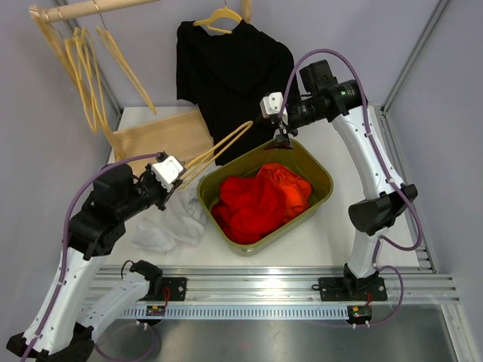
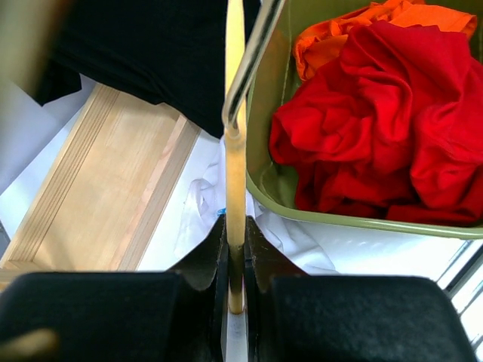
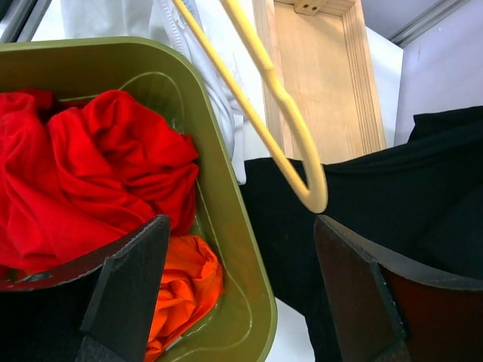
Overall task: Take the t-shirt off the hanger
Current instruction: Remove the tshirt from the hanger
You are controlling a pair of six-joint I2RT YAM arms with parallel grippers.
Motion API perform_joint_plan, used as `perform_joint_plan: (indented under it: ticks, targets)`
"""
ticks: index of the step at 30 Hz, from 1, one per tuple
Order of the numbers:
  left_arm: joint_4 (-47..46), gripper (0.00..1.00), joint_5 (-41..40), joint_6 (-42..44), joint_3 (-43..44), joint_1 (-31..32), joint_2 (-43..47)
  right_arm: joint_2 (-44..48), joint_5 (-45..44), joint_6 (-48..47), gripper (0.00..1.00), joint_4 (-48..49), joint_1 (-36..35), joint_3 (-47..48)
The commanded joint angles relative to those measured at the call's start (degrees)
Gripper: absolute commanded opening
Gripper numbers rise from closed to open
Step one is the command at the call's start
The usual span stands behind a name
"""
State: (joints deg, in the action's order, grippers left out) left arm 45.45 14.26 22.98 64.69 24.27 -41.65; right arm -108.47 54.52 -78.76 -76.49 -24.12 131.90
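Left fingers (image 1: pixel 175 187) pinch a bare hanger (image 1: pixel 223 143) above the white, grey-walled table (image 1: pixel 324 226); right fingers (image 1: pixel 281 139) gape wide.

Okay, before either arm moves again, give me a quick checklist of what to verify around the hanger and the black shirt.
1. Left claw shut on the pale hanger: ok, the wood is pinched between its fingers.
2. Right claw open with nothing between its fingers: ok.
3. Pale hanger bare of cloth: ok, as far as the top view shows.
4. Black t-shirt off its rail hanger: not ok, it hangs there.
5. Pale hanger's tip apart from the black t-shirt: cannot tell, since the two overlap in the right wrist view.
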Motion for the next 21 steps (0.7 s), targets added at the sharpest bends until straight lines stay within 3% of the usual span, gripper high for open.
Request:
perform_joint_plan:
  ticks: [1, 7, 9, 13, 21]
  targets:
    - [-1.9, 0.00, 3.7, 1.3, 2.6, -0.3, 0.9, 2.1, 0.6, -0.3, 0.84, -4.7, 0.2, 0.0]
    - [-1.1, 0.00, 7.6, 1.5, 3.2, -0.3, 1.0, 1.2, 2.1, 2.0, 0.83, -0.6, 0.2, 0.7]
    - [-1.2, 0.00, 8.1, 1.5, 3.2, -0.3, 1.0, -0.1, 5.1, -0.4, 0.83, -4.1, 0.2, 2.4]
    - [-2.0, 0.00, 8.4, 1.4, 3.1, -0.3, 1.5, -5.9, 9.9, -7.9, 0.72, -16.6, -0.2, 10.6]
    - [-4.4, 0.00, 10.3, 1.8, 1.9, -0.4, 2.2, -3.4, 9.1, -10.4, 0.65, -17.2, -0.4, 4.4]
